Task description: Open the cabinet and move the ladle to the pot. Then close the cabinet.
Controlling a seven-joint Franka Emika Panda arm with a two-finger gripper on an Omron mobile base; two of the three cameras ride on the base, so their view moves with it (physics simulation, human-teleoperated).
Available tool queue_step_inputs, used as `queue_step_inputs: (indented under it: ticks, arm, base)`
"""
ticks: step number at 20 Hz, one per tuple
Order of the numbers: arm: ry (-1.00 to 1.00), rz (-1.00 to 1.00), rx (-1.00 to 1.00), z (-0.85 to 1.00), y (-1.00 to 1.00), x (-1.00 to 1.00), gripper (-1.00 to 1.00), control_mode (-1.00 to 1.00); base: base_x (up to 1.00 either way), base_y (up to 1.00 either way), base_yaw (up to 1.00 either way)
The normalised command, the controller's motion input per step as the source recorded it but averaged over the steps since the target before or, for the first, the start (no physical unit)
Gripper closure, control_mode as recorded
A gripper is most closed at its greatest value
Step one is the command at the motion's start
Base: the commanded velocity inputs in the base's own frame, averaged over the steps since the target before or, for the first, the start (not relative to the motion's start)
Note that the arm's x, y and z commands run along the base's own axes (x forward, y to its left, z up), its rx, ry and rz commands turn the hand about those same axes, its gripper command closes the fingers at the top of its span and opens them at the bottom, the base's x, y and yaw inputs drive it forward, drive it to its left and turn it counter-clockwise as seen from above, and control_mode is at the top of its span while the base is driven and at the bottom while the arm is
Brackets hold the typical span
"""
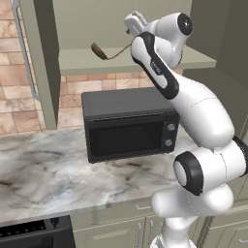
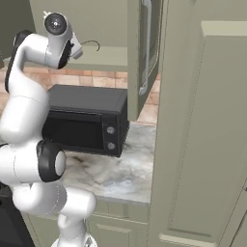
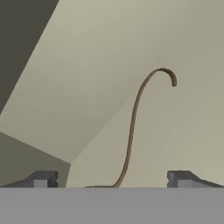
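Two doors of the cabinet stand swung wide: we see one at the left edge of the left base view with its long silver handle, the other near the upper centre of the right base view.

Item, ladle: brown, lying on the cabinet shelf in the upper centre of the left base view, its small oval bowl end toward the left and its thin handle running right toward the robot's hand. In the right base view we find its curved handle tip at the upper left, just right of the hand. In the hand view the handle rises from the bottom centre and hooks over at the upper right.

Item, end effector: its two dark fingertips sit far apart at the bottom of the hand view, spread wide, one on each side of the ladle handle, pinching nothing. Neither tip touches the handle.

Item, arm: white, reaching up from the lower right of the left base view into the cabinet opening.

Item, microwave: black, standing on the marble table below the cabinet, centre of the left base view.

Item, lower cabinets: green, under the table along the bottom.
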Motion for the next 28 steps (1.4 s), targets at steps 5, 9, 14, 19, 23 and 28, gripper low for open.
queue_step_inputs:
  ticks: [5, 9, 14, 19, 23, 28]
  arm:
    - [0.00, 0.00, 0.00, 0.00, -0.05, 0.31, -1.00, -1.00]
    - [0.00, -0.01, 0.00, 0.00, -0.08, 0.22, -1.00, -1.00]
    - [0.00, -0.01, 0.00, -0.05, -0.07, 0.23, -1.00, -1.00]
    - [0.00, -0.02, 0.00, -0.14, -0.06, 0.20, -1.00, -1.00]
    - [0.00, -0.03, 0.00, -0.13, -0.03, 0.30, -1.00, -1.00]
    - [0.00, -0.02, 0.00, -0.05, -0.06, 0.34, -1.00, -1.00]
  base:
    - [0.00, 0.00, 0.00]
    - [0.00, 0.00, 0.00]
    - [0.00, 0.00, 0.00]
    - [0.00, 0.00, 0.00]
    - [0.00, 0.00, 0.00]
    - [0.00, 0.00, 0.00]
